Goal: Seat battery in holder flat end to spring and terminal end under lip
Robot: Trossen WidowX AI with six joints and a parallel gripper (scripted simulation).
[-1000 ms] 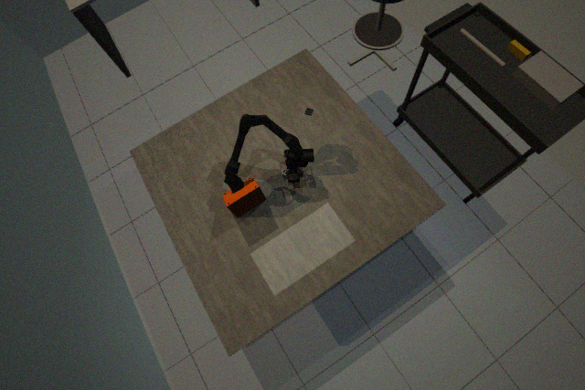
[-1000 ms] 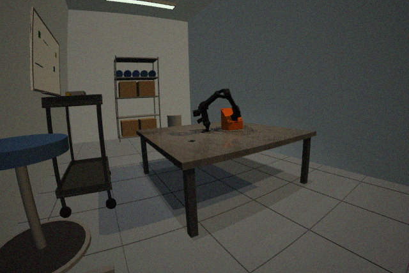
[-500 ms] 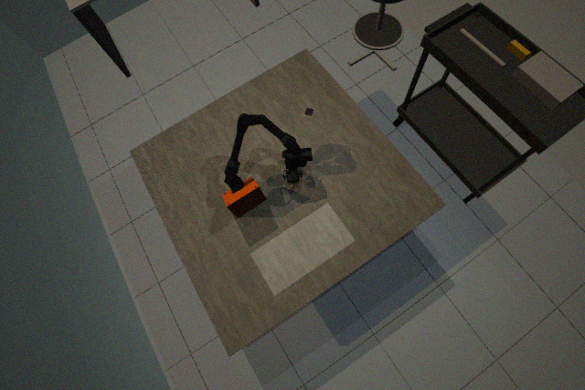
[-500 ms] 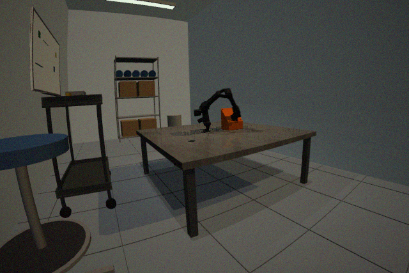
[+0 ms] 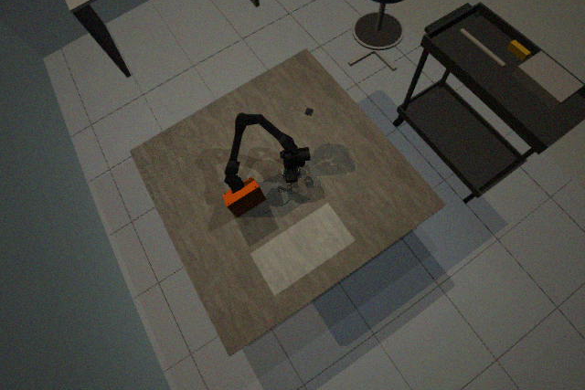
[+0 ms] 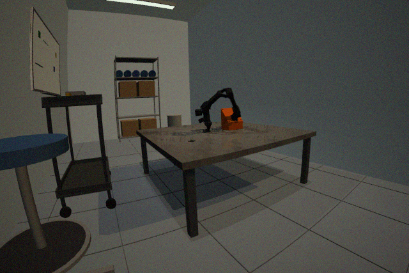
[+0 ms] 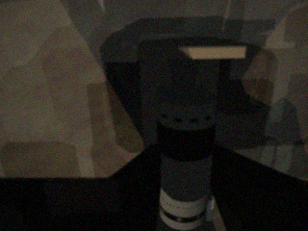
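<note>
The battery [image 7: 186, 178], a dark cylinder with a black band and pale rings near its lower end, stands out in the wrist view. My gripper [image 5: 291, 179] [image 6: 208, 129] [image 7: 182, 152] is shut on it, with a dark finger on each side, low over the table. A very dark shape [image 7: 122, 79] lies beyond the battery's far end in the wrist view and appears to be the holder. A small tan strip [image 7: 218, 52] shows there. Spring, lip and any contact between battery and holder are too dark to tell. The top and exterior views do not resolve battery or holder.
The arm's orange base [image 5: 244, 197] [image 6: 231, 125] stands on the wooden table [image 5: 377, 187] [image 6: 264, 140]. A pale rectangle [image 5: 302, 248] lies on the table, and a small dark square [image 5: 309, 111] [image 6: 191, 140] lies away from the gripper. Shadows surround the gripper.
</note>
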